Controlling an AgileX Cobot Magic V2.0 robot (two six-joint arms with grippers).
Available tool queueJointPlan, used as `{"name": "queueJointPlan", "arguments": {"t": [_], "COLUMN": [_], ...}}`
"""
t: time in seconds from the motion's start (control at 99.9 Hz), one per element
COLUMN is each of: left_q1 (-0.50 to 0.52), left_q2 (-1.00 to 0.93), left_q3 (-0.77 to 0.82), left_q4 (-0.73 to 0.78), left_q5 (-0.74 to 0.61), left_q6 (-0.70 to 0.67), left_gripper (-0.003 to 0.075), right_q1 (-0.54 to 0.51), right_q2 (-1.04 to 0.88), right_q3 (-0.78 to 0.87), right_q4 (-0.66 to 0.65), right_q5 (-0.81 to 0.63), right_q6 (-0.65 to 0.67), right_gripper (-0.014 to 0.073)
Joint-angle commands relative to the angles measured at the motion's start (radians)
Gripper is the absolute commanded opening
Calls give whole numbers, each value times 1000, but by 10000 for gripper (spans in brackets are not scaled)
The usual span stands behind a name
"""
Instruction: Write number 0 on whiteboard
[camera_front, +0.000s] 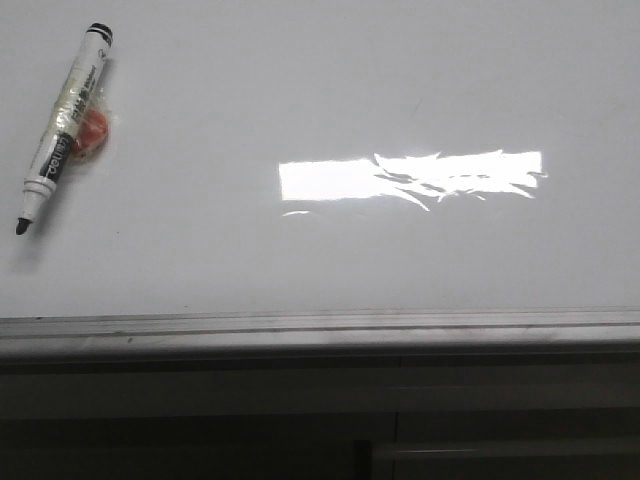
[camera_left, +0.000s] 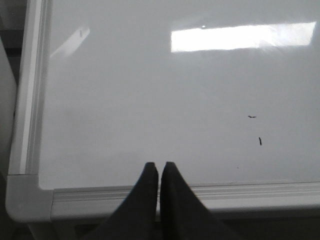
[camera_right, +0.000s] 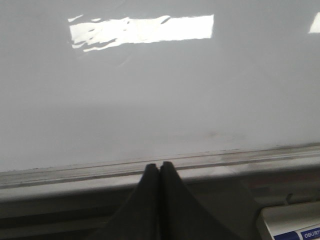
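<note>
Both my claws, left (camera_left: 159, 167) and right (camera_right: 160, 167), were closed, empty. The marker (camera_front: 66, 125), upper left on the whiteboard (camera_front: 320, 260), looked light, stiff, slippery; I'd grip mid-barrel.

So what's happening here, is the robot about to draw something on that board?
Nothing is being handled yet. A marker pen lies uncapped on the whiteboard, toward its far left, with something small and orange taped to it. Both the left gripper and the right gripper are shut and empty, hovering near the board's edge rail. No 0 has been drawn; the surface shows only a bright glare patch and a couple of tiny dark marks.
</note>
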Motion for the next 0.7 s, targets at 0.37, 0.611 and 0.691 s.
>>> {"name": "queueJointPlan", "arguments": {"t": [0.37, 0.611, 0.691], "left_q1": [-70, -119, -124], "left_q2": [-28, -28, -28], "left_q3": [32, 32, 32], "left_q4": [-6, -6, -6], "left_q5": [-69, -69, -69], "left_q6": [1, 1, 1], "left_gripper": [-20, -20, -20], "right_q1": [0, 0, 0], "right_q2": [-15, -15, -15], "right_q3": [11, 11, 11], "right_q4": [1, 1, 1], "right_q5": [-19, -19, -19], "right_q6": [-5, -5, -5], "right_gripper": [-69, -69, -69]}}
